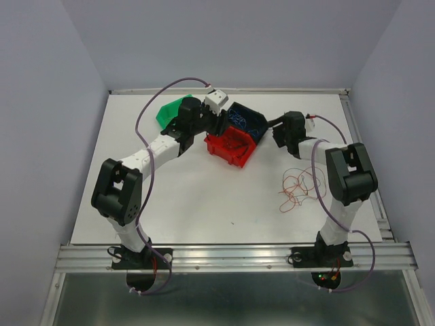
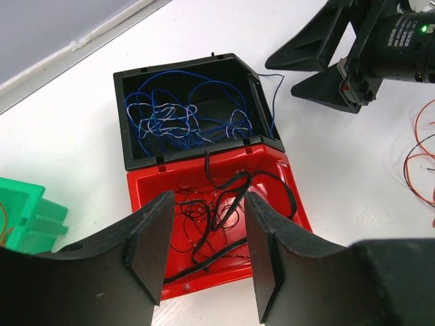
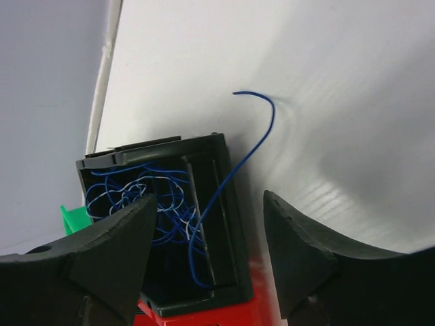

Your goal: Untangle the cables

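At the back of the table [image 1: 204, 197], left of centre, sits a green bin [image 2: 27, 210], close beside the left gripper. The left gripper [image 2: 204, 255] hangs directly over the red bin [image 2: 139, 193], jaws about half apart and holding nothing. The black wires [image 2: 224, 210] lie in a loose heap just below and ahead of it. Their longest run goes roughly front to back, in line with the gap between the jaws.

Touching the red bin's far side is the black bin [image 2: 121, 115], holding the blue wires [image 2: 180, 112]. 1 blue strand [image 3: 262, 129] climbs over that bin's wall and curls out onto bare table, pointing away from the bin.

The right gripper [image 3: 204, 251] faces this wall, jaws wide and empty. In its own view the strand runs up between the 2 fingers, so it is the nearer arm for that piece. I judge the wall edge is the snag risk.

Beyond, by the right arm, the orange-red wires [image 1: 299, 187] sprawl on open table, well apart from the bins, with room around them.
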{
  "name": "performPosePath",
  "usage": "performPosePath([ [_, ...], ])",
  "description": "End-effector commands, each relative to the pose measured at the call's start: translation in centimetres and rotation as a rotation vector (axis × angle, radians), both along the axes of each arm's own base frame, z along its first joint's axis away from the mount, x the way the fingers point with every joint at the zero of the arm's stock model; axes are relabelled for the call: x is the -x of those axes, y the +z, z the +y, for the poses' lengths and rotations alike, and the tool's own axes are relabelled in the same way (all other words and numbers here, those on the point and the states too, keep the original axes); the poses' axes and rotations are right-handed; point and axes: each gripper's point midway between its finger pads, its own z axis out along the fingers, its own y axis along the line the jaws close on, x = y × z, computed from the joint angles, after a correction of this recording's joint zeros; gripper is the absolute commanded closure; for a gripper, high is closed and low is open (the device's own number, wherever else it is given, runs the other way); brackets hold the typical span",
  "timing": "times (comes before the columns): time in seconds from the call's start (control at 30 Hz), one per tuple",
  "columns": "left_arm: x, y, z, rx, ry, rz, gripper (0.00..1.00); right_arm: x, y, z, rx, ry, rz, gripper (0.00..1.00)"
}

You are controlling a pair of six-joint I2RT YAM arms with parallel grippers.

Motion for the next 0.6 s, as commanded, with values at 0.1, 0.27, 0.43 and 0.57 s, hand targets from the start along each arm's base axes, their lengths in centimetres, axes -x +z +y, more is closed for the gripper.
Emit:
performPosePath([
  [0.1, -0.1, 3.8, 0.1, 0.057, -0.003, -0.088, 0.44, -1.4, -0.1, -0.4, -0.079, -0.077, -0.072, 0.36],
  [0.27, -0.5, 3.8, 0.4, 0.059, 0.003, -0.087, 0.44, -1.6, -1.0, -0.6, -0.074, -0.097, -0.065, 0.77],
  [0.43, -0.8, 4.0, 0.5, 0.061, 0.007, -0.088, 0.44, -1.2, -0.1, -1.7, 0.018, -0.132, -0.092, 0.99],
  [0.57, -0.8, 3.8, 0.4, 0.062, 0.005, -0.079, 0.44, -1.2, 1.5, -1.1, 0.116, -0.101, -0.133, 1.0],
])
